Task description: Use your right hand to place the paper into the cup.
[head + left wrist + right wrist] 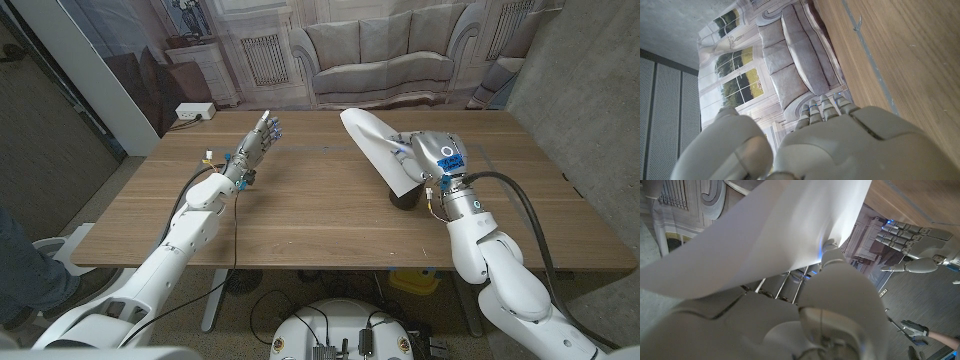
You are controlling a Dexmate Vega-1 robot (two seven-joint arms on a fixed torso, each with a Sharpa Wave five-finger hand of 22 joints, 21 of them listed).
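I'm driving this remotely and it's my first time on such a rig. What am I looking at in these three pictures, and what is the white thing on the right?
The wide picture comes from a camera on the robot's head, looking down at a wooden table. Two white arms come in from the bottom corners, each ending in a hand with fingers.

The white thing is the paper, a curled sheet held up by the right hand. Just below it stands a dark object, most likely the cup, largely hidden by the hand and sheet.

The left hand holds nothing; it is raised with its fingers spread.

The other two pictures come from cameras on the wrists and are turned, so they look odd. The left wrist view looks along the palm side of the left hand. The right wrist view shows the paper close up, with the left hand farther off.
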